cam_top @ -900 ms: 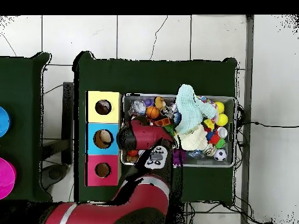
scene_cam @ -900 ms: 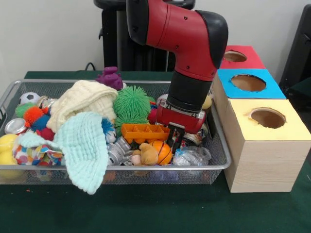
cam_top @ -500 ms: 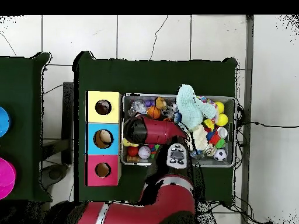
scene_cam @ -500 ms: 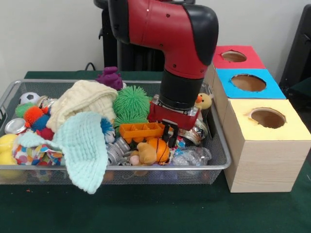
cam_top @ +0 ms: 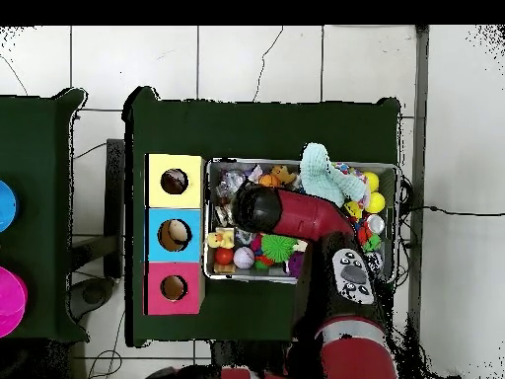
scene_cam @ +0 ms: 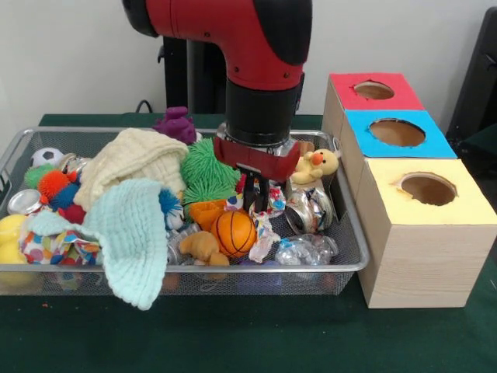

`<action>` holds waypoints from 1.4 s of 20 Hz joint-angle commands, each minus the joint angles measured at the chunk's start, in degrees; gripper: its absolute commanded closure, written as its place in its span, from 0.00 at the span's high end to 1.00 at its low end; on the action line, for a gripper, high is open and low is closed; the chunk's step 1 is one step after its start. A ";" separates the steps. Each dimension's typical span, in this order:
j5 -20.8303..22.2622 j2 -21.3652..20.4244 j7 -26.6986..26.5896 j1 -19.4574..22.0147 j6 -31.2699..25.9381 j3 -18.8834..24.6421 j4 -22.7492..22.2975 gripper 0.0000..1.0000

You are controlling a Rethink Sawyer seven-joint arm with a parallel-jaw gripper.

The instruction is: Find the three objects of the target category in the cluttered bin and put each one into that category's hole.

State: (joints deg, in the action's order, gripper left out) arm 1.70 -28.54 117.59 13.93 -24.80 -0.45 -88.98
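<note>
The wire mesh bin (scene_cam: pixel 233 268) lies left of the boxes and is full of toys and cloths. My gripper (scene_cam: pixel 257 194) hangs over the bin's right half, beside the basketball (scene_cam: pixel 234 233). Its fingers are close together on a small white printed cloth (scene_cam: pixel 262 225) that dangles below them. A second printed cloth (scene_cam: pixel 54 249) lies at the bin's front left, partly under the mint cloth (scene_cam: pixel 132 233). The yellow-topped box's hole (scene_cam: pixel 428 189) is to the right and nearest the camera. In the overhead view the arm (cam_top: pixel 296 212) hides the gripper; the yellow hole (cam_top: pixel 175 182) lies left of the bin (cam_top: pixel 397 227).
The cream waffle cloth (scene_cam: pixel 132 159), a green spiky ball (scene_cam: pixel 206 175), a purple toy (scene_cam: pixel 177 123), a plush duck (scene_cam: pixel 314 165) and crushed cans (scene_cam: pixel 307 210) crowd the bin. The blue-topped hole (scene_cam: pixel 397 132) and red-topped hole (scene_cam: pixel 375 90) lie behind the yellow one.
The arm has swung left in the front view, away from the boxes. The gripper now has the printed cloth, and the orange tray has been pushed aside.
</note>
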 commanded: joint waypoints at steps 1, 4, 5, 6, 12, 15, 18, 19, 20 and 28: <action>-0.22 -6.02 -1.62 1.33 -7.63 7.35 -4.55 0.00; -0.31 -7.43 -1.24 1.50 -7.31 8.17 -5.37 0.00; -0.13 -7.57 -1.08 1.41 -6.53 8.37 -5.37 0.00; 0.05 -7.72 -0.92 1.32 -5.75 8.57 -5.37 0.00; -1.10 -9.57 1.85 -1.18 -9.30 8.13 -3.62 0.00; -2.16 -10.04 3.01 -2.70 -14.43 7.63 -0.56 0.00; -2.96 -9.93 3.73 -3.43 -16.41 7.58 1.00 0.00; -3.28 -9.92 4.09 -3.83 -17.22 7.50 1.79 0.00; -3.48 -9.92 4.26 -4.01 -17.36 7.48 1.89 0.00; -5.22 -10.42 8.56 -8.29 -18.60 5.71 3.01 0.00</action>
State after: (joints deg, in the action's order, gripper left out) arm -0.90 -39.43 117.59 6.83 -37.04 2.62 -87.34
